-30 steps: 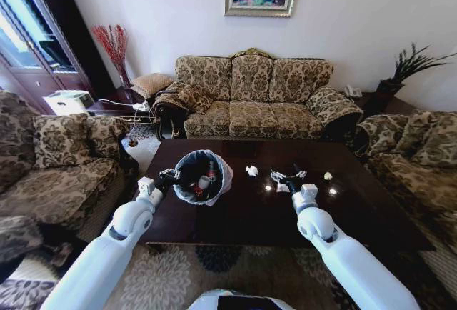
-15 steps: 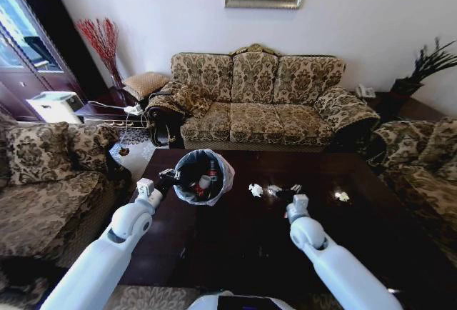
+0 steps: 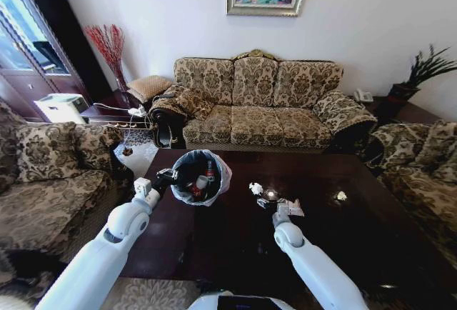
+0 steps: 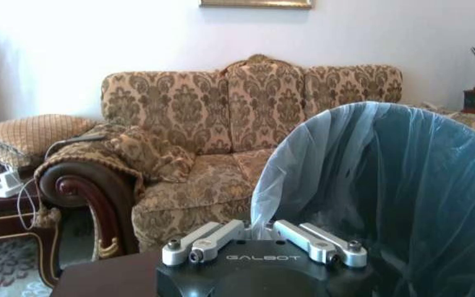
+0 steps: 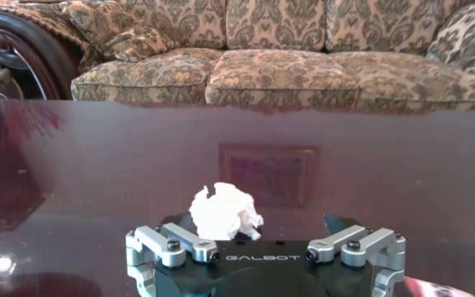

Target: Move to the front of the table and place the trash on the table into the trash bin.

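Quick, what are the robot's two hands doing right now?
Left gripper: shut on the trash bin, holding it up over the table.
Right gripper: open, fingers spread around a paper wad.

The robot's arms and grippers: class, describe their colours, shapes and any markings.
Both arms are smooth, rounded, glossy white tubes ending in boxy white wrist blocks. The left gripper and right gripper each have a black body lettered GALBOT in pale capitals, with silver metal finger links fastened by dark screws.

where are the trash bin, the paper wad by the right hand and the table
trash bin (image 3: 221,172), head view, bag-lined rim
paper wad (image 5: 223,211), right wrist view, its middle
table (image 3: 335,235), head view, bare top
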Controlling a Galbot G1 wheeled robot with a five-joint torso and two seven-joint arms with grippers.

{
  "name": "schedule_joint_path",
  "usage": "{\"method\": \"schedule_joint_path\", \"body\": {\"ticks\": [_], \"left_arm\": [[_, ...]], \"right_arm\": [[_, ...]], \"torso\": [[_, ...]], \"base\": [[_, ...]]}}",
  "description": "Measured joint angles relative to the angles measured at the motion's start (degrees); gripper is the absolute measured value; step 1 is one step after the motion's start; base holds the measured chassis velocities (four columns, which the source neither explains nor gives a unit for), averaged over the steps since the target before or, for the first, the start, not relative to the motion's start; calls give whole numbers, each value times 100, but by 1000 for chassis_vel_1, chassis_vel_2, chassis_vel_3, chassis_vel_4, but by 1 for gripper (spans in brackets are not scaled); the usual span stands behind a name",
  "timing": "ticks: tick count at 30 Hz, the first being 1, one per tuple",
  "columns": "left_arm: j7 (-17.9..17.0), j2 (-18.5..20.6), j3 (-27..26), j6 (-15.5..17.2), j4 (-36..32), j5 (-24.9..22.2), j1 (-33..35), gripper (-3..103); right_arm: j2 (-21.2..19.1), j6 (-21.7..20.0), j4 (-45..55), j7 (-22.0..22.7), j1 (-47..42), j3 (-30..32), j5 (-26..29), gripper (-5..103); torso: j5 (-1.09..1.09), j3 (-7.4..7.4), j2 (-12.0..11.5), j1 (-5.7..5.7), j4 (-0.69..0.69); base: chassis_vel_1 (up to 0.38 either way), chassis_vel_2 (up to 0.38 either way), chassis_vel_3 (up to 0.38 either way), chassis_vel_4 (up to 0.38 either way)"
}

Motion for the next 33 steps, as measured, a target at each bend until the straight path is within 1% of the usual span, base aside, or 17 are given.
{"method": "schedule_joint_path", "body": {"ticks": [2, 4, 7, 11, 13, 14, 16, 17, 18, 21, 22, 24, 25, 27, 29, 30, 33], "left_arm": [[-38, -9, 24, 1, 48, -2, -38, 0], [-64, -10, 31, 2, 63, -1, -48, 0], [-141, 1, 57, 1, 106, 5, -92, 0], [-142, 34, 96, 1, 123, -15, -164, 0], [-138, 52, 102, 0, 128, -67, -203, 0], [-138, 52, 102, 0, 128, -67, -203, 0], [-114, 62, 93, -5, 128, -81, -204, 0], [-99, 65, 97, -9, 133, -82, -208, 0], [-99, 65, 97, -9, 133, -82, -208, 0], [-19, 74, 147, -18, 173, -82, -220, 0], [-19, 74, 147, -18, 173, -82, -220, 0], [16, 79, 156, -35, 200, -79, -225, 0], [16, 79, 156, -35, 200, -79, -225, 0], [46, 79, 159, -58, 220, -74, -232, 0], [49, 79, 161, -62, 224, -73, -234, 0], [55, 78, 169, -67, 226, -69, -236, 0], [65, 79, 186, -70, 226, -66, -236, 0]], "right_arm": [[84, 34, -221, -321, 85, 35, -3, 100], [107, 43, -278, -421, 105, 44, -10, 100], [233, 162, -564, -886, 157, 127, -79, 100], [328, 211, -741, -1012, 176, 233, -99, 99], [414, 257, -974, -1034, 274, 305, -146, 84], [414, 257, -974, -1034, 274, 305, -146, 84], [469, 284, -1204, -1073, 418, 347, -171, 79], [477, 290, -1254, -1089, 445, 361, -173, 73], [477, 290, -1254, -1089, 445, 361, -173, 73], [478, 335, -1409, -1207, 536, 414, -174, 57], [478, 335, -1409, -1207, 536, 414, -174, 57], [494, 364, -1546, -1301, 614, 424, -165, 46], [494, 364, -1546, -1301, 614, 424, -165, 46], [540, 413, -1710, -1419, 696, 446, -159, 35], [560, 427, -1755, -1442, 717, 453, -158, 35], [599, 457, -1822, -1461, 743, 464, -156, 24], [618, 482, -1838, -1463, 746, 468, -153, 19]], "torso": [[0, -1, 1, -3, -2], [0, -1, 1, -5, -2], [0, -3, 2, -12, 1], [0, -3, 2, -9, 1], [0, -2, 1, -5, -3], [0, -2, 1, -5, -3], [1, -2, 2, -6, 0], [2, -2, 2, -7, 2], [2, -2, 2, -7, 2], [-1, -2, 2, -8, -1], [-1, -2, 2, -8, -1], [1, -2, 2, -7, -1], [1, -2, 2, -7, -1], [1, -2, 2, -7, -1], [1, -2, 2, -7, -1], [1, -2, 2, -7, 0], [1, -2, 2, -8, 0]], "base": [[0, 0, 0, 0], [0, 0, 0, 0], [0, 0, 0, 0], [0, 0, 0, 0], [0, 0, 0, 0], [0, 0, 0, 0], [0, 0, 0, 0], [0, 0, 0, 0], [0, 0, 0, 0], [0, 0, 0, 0], [0, 0, 0, 0], [0, 0, 0, 0], [0, 0, 0, 0], [0, 0, 0, 0], [0, 0, 0, 0], [0, 0, 0, 0], [0, 0, 0, 0]]}}
